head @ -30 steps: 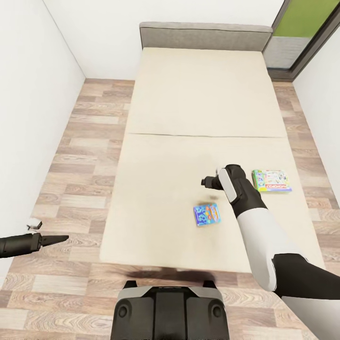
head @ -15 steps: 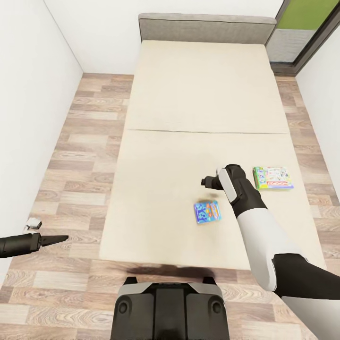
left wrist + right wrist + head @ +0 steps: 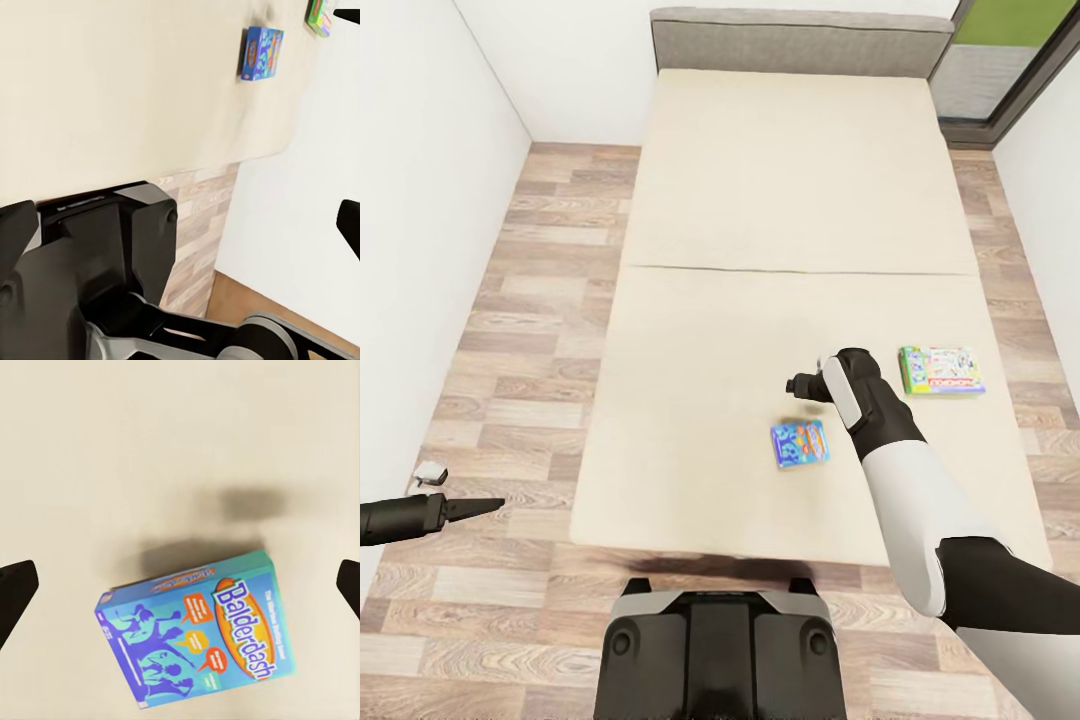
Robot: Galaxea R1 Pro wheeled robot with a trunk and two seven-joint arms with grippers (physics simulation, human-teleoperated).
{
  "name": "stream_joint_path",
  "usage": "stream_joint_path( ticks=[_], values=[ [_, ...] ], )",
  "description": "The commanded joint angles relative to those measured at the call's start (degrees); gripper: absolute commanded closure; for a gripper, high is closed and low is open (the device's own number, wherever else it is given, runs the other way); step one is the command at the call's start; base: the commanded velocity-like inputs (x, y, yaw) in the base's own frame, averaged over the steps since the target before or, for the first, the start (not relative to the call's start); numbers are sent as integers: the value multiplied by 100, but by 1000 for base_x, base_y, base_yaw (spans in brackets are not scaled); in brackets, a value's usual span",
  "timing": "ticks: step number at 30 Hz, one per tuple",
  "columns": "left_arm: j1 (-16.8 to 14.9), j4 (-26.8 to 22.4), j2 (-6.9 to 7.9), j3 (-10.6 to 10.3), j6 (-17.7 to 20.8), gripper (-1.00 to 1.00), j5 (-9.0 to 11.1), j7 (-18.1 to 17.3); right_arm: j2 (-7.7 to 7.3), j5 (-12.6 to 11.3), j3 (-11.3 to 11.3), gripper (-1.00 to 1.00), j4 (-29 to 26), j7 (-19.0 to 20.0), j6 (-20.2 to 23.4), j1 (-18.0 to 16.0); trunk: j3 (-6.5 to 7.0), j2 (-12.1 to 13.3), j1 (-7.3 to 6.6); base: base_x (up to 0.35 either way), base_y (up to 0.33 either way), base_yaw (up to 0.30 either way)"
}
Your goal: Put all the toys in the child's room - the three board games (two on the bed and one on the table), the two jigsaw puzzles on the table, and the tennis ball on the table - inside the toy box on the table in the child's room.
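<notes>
Hovering over the bed [image 3: 760,220], the right gripper [image 3: 797,384] sits jaws apart above the blue board game [image 3: 800,443]; left gripper [image 3: 485,505] is open too.

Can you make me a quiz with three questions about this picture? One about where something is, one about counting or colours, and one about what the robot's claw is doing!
1. Where is the blue game?
A. floor
B. bed
C. chair

2. How many game boxes are on the bed?
A. two
B. four
C. none

3. Is the right claw holding anything?
A. the blue game
B. a ball
C. nothing

Answers:
1 B: the blue game lies flat on the bed.
2 A: the blue game and the green game.
3 C: the right claw hovers open above the blue game, empty.
</notes>
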Motion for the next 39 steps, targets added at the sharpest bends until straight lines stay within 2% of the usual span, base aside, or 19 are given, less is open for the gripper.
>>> stream_joint_path(
  ticks=[1, 39],
  values=[
    [-2, 0, 2, -2, 61, -100, -1, -22, 4, -60, -15, -100, -5, -53, 12, -3, -16, -9, 3, 0, 0, 0],
    [-2, 0, 4, -2, 61, -100, -1, -22, -2, -51, -30, -100, -3, -210, 18, -180, -376, -9, 3, 0, 0, 0]
  ],
)
